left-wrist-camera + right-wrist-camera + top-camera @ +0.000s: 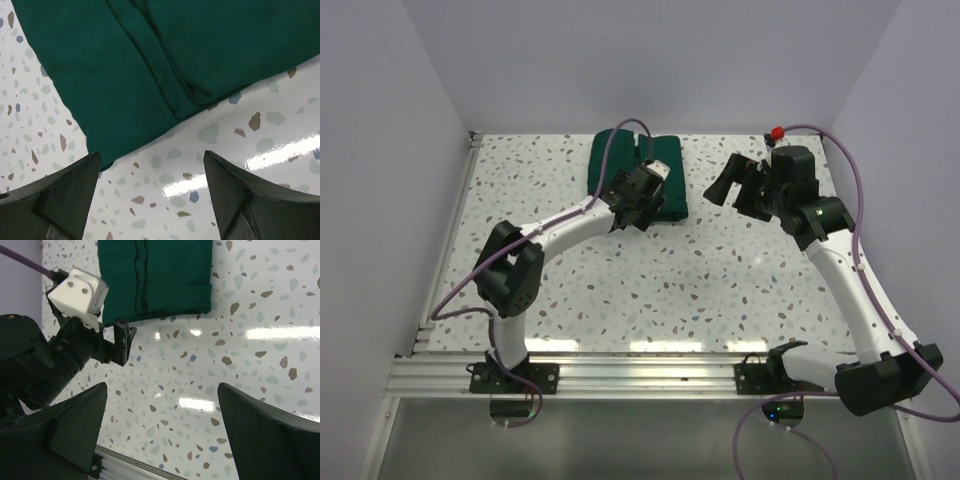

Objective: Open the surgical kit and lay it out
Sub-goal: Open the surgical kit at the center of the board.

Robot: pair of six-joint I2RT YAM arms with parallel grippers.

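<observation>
At the near edge, both arm bases sit bolted to an aluminium rail (620, 375). Beyond it lies the glossy speckled table (700, 290).

The left arm reaches forward and inward from its base. The left gripper (150, 200) has its jaws spread wide and holds nothing. Its dark fingers (65, 200) point at the near edge of the folded dark green cloth bundle (150, 60). The left fingertip sits just beside the cloth's corner, and whether it touches cannot be told. A folded flap and seam run across the top of the bundle.

The right arm bends up the right side of the table. The right gripper (162, 435) is also wide open and empty, and it is turned toward the bundle but well apart from it. Its wrist view shows the left arm's white camera housing (77, 290) beside the cloth.

The bundle lies closed at the far middle of the table, near the back wall. A small red object (778, 131) sits on the right gripper's cable.
</observation>
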